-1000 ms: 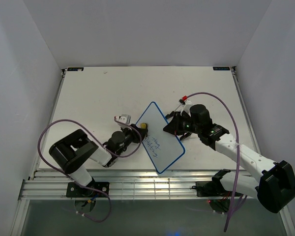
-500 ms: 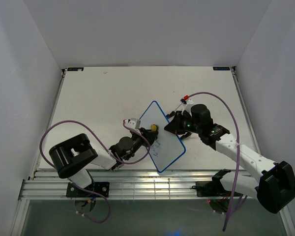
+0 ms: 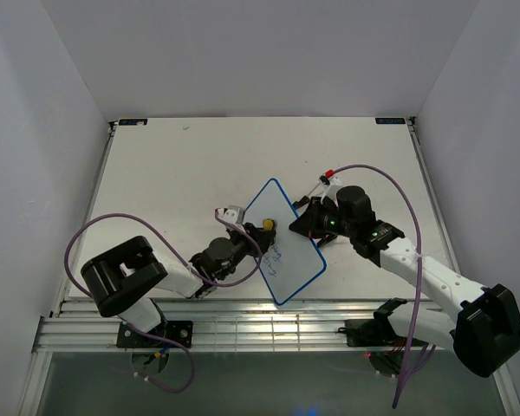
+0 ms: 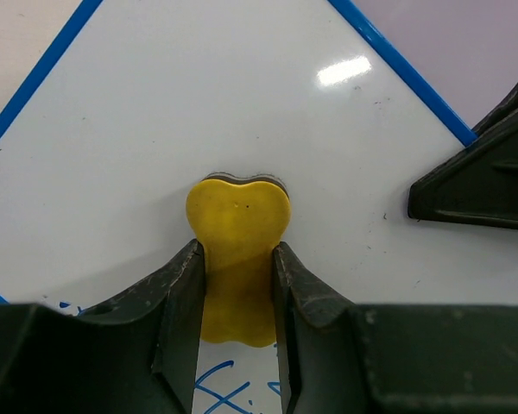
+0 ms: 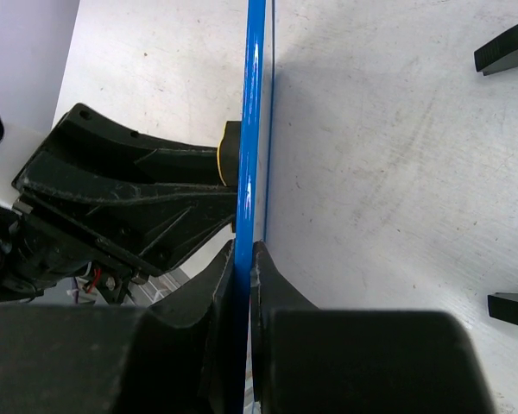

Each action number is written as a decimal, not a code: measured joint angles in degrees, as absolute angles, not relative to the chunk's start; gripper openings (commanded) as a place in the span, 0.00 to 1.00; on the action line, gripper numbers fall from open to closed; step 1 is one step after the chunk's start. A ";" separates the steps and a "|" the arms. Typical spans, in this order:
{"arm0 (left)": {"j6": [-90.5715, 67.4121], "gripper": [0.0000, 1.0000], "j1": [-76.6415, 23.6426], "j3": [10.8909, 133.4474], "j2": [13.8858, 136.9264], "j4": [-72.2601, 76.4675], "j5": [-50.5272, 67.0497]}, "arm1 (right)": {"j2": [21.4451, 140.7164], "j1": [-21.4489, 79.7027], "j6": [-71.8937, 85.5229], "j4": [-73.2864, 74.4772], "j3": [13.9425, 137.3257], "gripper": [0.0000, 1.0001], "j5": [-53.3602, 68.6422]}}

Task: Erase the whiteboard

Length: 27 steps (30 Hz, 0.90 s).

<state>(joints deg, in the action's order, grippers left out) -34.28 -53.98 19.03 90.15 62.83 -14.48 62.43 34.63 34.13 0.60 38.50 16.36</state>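
Two grippers meet at one whiteboard (image 3: 288, 251), which is held turned like a diamond a little right of the middle of the table (image 3: 173, 165), nearer the near edge than the far one. The left gripper (image 3: 262, 230) reaches in from the near-left corner. Its fingers (image 4: 180, 293) are pressed against both sides of a yellow eraser (image 4: 238, 233), pinching it at the waist. The eraser rests on the white surface in the upper half of the board, just below its far corner, and a dark layer shows at its far end. Blue handwriting (image 3: 272, 258) covers the part of the board toward the near edge, and the left wrist view shows a few strokes just under the eraser. The surface around the eraser is plain white with a glare spot. The right gripper (image 5: 243, 259) comes in from the near-right corner and is clamped on the blue frame along the board's right-hand edge, jaws nearly together with only the thin rim between them. The right wrist view shows the board edge-on. It is lifted, not lying flat. A red plug on the right arm's cable sits just beyond the right gripper, toward the far-right corner
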 measured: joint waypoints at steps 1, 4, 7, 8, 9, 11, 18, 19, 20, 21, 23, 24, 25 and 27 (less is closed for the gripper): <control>-33.67 0.02 -54.76 19.11 90.08 62.70 -15.77 | 62.43 34.63 34.24 0.54 38.44 0.08 16.34; -31.66 0.02 -57.82 19.53 89.65 61.87 -20.18 | 62.11 34.63 34.50 0.40 38.04 0.08 15.99; -29.47 0.03 -62.54 20.25 89.14 61.49 -23.81 | 61.82 34.63 34.81 0.36 37.78 0.08 15.53; -28.80 0.03 -64.10 20.69 89.06 61.45 -24.64 | 61.80 34.63 34.81 0.36 37.78 0.08 15.33; -28.25 0.03 -65.45 21.17 89.03 61.45 -25.19 | 61.76 34.63 34.81 0.34 37.78 0.08 15.18; -27.51 0.03 -67.59 21.91 89.03 61.45 -26.26 | 61.73 34.63 34.74 0.34 37.78 0.08 15.11; -27.22 0.02 -68.51 22.33 89.21 61.36 -27.29 | 61.65 34.63 34.54 0.27 37.74 0.08 15.14; -27.46 0.02 -67.96 22.22 89.21 61.49 -26.89 | 61.58 34.63 34.52 0.25 37.71 0.08 15.11; -27.81 0.02 -67.55 22.04 89.21 61.69 -26.24 | 61.52 34.63 34.50 0.25 37.71 0.08 15.09; -28.60 0.02 -66.52 21.56 89.21 62.28 -25.04 | 61.45 34.65 34.44 0.21 37.71 0.08 15.05; -29.95 0.02 -64.03 20.12 89.38 63.11 -23.29 | 61.43 34.81 34.44 0.01 37.71 0.08 14.87; -30.70 0.02 -62.61 19.27 89.62 63.40 -22.70 | 61.41 34.89 34.46 -0.01 37.71 0.08 14.68; -31.42 0.02 -61.19 18.39 89.95 63.53 -22.24 | 61.39 34.92 34.48 -0.01 37.71 0.08 14.66; -32.27 0.02 -58.92 16.82 90.83 63.33 -22.28 | 61.23 34.96 34.48 0.03 37.71 0.08 14.59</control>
<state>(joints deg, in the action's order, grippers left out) -32.27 -58.92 16.82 90.83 63.33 -22.28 61.23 34.96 34.48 0.03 37.71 14.59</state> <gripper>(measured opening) 0.424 0.114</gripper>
